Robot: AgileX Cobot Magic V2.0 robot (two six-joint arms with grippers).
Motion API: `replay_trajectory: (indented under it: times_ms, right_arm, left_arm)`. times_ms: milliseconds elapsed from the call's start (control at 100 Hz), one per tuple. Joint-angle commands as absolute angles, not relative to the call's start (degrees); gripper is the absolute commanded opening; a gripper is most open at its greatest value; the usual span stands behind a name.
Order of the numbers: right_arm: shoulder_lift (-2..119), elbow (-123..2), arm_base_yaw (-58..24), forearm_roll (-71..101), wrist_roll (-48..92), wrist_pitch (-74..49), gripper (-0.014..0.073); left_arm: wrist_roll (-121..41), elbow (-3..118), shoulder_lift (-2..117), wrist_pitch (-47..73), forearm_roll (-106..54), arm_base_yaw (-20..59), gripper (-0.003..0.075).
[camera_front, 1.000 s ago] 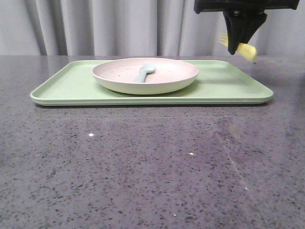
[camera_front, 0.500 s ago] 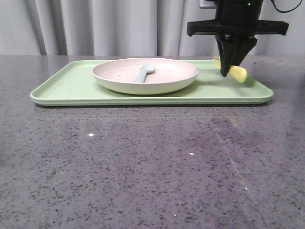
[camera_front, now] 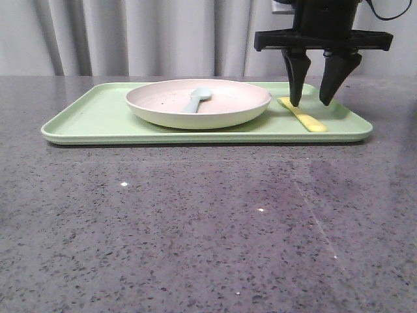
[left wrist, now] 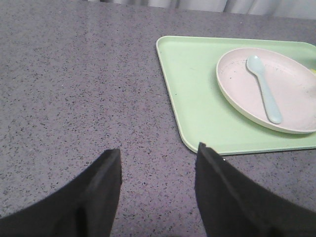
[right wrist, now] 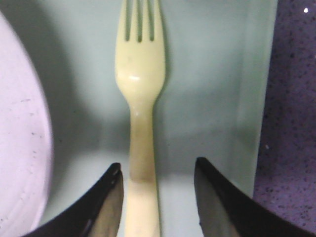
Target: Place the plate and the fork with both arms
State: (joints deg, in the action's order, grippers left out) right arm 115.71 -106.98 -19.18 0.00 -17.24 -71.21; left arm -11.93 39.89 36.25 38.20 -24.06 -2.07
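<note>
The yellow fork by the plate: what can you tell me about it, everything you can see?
The fork is small, pale yellow and looks like plastic, with short tines and a thick handle. It lies flat on the light green tray, right of the plate and not visibly touching it. The right hand is open above it, one finger on each side of the handle, neither clearly touching.

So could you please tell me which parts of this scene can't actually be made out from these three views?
- Fork: right wrist view's lower edge cuts off the handle end; the top edge cuts the tine tips.
- Plate: left wrist view's right edge cuts off its far side; right wrist view shows only a blurred sliver.
- Left gripper: out of the front view.
- Right gripper: front view's top edge cuts off the arm above it.
</note>
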Motion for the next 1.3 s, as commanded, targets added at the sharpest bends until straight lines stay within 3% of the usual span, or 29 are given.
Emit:
replay_trajectory:
  times_ms: [0,460,1290]
  right_arm:
    - [111.32,-108.22,-18.98,0.00,-16.60,-71.65,0.0360]
    - [97.81,-105.94,-19.03,-3.42,-16.60,-71.01,0.0360]
    - [58.83,-62.13,-19.03,-3.67,-16.60,-46.91,0.0359]
  left_arm:
    - [-11.63,41.29,36.08,34.47,-25.22,-1.92,0.0347]
    - [-11.63,41.29,36.08,34.47,-25.22,-1.92,0.0347]
    - [-11.63,41.29,36.08,34.47,-25.22,-1.92,0.0340]
